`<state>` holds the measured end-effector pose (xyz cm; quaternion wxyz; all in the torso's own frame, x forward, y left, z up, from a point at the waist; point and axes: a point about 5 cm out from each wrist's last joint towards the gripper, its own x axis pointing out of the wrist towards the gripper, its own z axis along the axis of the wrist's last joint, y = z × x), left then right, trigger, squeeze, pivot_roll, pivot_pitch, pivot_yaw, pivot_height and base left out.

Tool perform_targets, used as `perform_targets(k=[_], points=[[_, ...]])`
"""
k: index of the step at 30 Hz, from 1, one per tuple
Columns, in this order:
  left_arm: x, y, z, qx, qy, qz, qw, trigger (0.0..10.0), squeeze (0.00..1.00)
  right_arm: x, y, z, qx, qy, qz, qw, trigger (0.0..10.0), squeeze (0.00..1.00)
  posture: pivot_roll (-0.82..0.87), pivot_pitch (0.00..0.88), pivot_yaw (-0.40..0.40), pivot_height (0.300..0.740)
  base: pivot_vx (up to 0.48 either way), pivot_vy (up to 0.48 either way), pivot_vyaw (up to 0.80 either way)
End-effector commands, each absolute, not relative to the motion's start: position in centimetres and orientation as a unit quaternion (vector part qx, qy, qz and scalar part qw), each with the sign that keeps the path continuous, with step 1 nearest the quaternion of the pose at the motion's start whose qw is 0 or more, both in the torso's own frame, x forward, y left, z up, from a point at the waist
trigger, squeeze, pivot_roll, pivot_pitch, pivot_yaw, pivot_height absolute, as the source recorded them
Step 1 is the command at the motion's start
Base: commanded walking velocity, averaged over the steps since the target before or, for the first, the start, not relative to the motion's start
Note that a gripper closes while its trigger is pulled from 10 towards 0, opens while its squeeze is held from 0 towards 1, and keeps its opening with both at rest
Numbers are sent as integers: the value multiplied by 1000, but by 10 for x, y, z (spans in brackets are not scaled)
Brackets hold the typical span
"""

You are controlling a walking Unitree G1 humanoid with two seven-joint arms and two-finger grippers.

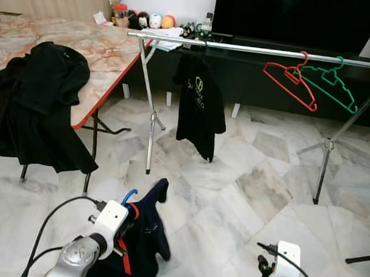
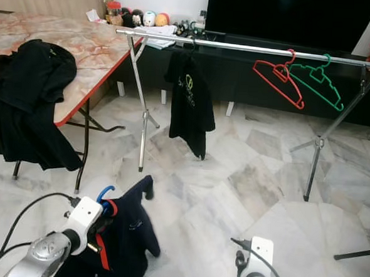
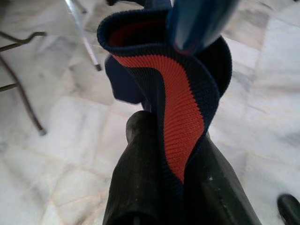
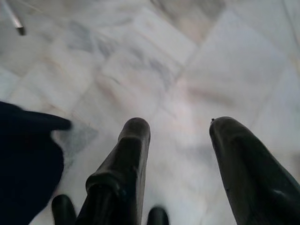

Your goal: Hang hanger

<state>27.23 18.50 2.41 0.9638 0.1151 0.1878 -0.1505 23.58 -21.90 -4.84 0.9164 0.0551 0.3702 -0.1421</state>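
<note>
A navy shirt (image 1: pixel 146 233) with a red-lined collar (image 3: pixel 180 112) hangs low over the floor on a blue hanger, whose hook (image 1: pixel 128 196) sticks up above my left wrist. My left gripper (image 3: pixel 176 140) is shut on the collar, just under the blue hook (image 3: pixel 197 23). The silver clothes rail (image 1: pixel 253 49) runs across the room ahead, well above and beyond the shirt. On it hang a black T-shirt (image 1: pixel 199 105), a red hanger (image 1: pixel 291 79) and a green hanger (image 1: pixel 333 81). My right gripper (image 4: pixel 180 126) is open above bare marble floor, holding nothing.
A marble-topped folding table (image 1: pixel 96 45) stands to the left with black clothes (image 1: pixel 42 105) draped over its edge. The rail's tripod legs (image 1: pixel 149 120) (image 1: pixel 326 147) stand on the floor. A dark TV cabinet (image 1: pixel 270 87) runs behind the rail.
</note>
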Motion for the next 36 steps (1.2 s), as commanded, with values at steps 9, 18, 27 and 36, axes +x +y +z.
perform_targets(k=[9,18,27,36], points=[[249,204,29,46,154,-69,985,10000,0,200,-214,-71,126,400,-188,888,10000,0,31,16,82,740,30,0,0],[241,203,26,34,157,-57,985,10000,0,190,-219,-75,117,411,-185,885,10000,0,34,2,44,740,350,0,0],[228,207,23,25,160,-36,986,10000,0,190,-214,-76,102,424,-156,887,10000,0,86,0,3,740,461,0,0],[219,204,23,20,166,-47,985,10000,0,189,-204,-79,99,432,-140,885,10000,0,60,0,39,740,480,0,0]])
